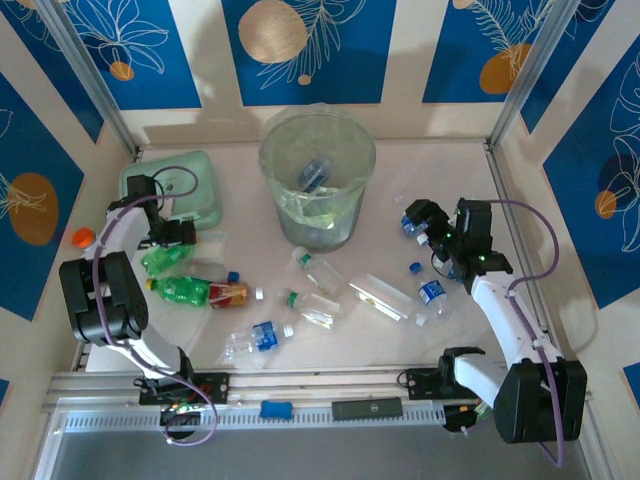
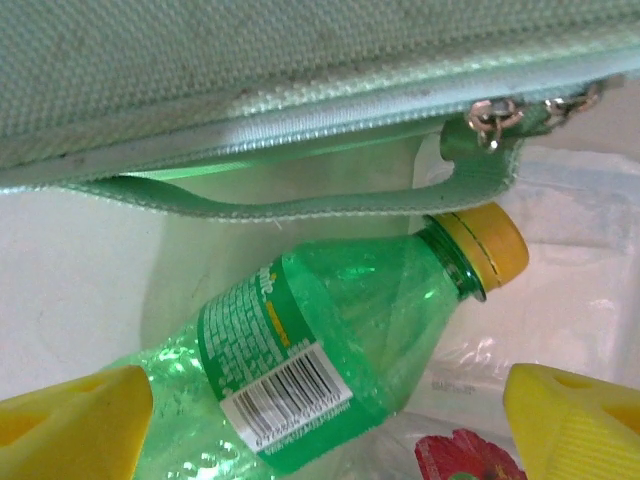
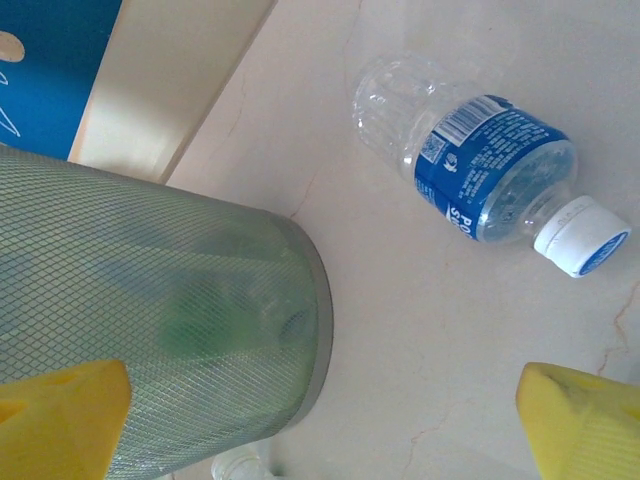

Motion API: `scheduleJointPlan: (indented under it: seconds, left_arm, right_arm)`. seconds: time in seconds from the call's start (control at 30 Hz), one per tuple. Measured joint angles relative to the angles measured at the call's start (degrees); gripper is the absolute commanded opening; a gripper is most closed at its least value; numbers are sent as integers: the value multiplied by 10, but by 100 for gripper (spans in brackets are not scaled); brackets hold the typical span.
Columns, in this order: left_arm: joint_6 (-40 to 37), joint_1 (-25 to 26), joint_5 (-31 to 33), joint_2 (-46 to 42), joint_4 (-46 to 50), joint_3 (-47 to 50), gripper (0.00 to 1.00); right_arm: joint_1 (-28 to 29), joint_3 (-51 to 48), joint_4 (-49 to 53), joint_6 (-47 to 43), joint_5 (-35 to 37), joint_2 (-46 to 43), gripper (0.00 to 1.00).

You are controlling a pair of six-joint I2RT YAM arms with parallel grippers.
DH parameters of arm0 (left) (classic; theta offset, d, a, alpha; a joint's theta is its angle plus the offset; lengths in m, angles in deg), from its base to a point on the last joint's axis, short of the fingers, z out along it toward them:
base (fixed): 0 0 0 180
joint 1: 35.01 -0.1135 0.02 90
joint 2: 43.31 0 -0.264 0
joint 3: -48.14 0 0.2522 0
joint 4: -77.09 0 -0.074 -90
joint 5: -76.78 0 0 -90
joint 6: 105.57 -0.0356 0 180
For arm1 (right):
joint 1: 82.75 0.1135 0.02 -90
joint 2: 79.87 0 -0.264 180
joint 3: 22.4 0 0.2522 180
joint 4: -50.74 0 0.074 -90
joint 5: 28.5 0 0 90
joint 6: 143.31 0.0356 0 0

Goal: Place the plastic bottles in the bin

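Pale marbled table (image 1: 480,200), cream walls (image 1: 300,50) hung with blue leaf-print panels. At the far middle stands the bin (image 1: 290,215), tall, translucent grey-green and plastic-lined, with one bottle (image 1: 312,178) lying in it. Clear bottles (image 1: 262,335) with blue labels are scattered across the near half. Left gripper (image 2: 325,420): fingers spread wide either side of a green bottle (image 2: 330,350), yellow cap, lying beside the mint zip case (image 2: 250,80), nothing clamped. Right gripper (image 3: 320,420): fully spread, empty, above bare table, with the bin's mesh wall on one side and a white-capped blue-labelled bottle (image 3: 490,170) lying nearby.
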Motion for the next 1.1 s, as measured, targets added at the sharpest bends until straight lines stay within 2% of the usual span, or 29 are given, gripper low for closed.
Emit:
scheduleJointPlan:
  seconds: [0.1, 0.4, 0.77, 1.1]
  left_arm:
    - [-9, 0, 5, 14, 4, -10, 84]
    - [-30, 19, 16, 22, 5, 9, 84]
    - [-41, 26, 40, 58, 9, -6, 77]
    - [-52, 27, 53, 88, 14, -22, 62]
  right_arm:
    - [-7, 0, 5, 0, 0, -8, 99]
    - [-21, -12, 8, 0, 0, -32, 99]
    - [-24, -13, 10, 0, 0, -32, 99]
    - [-29, -13, 23, -6, 0, -34, 99]
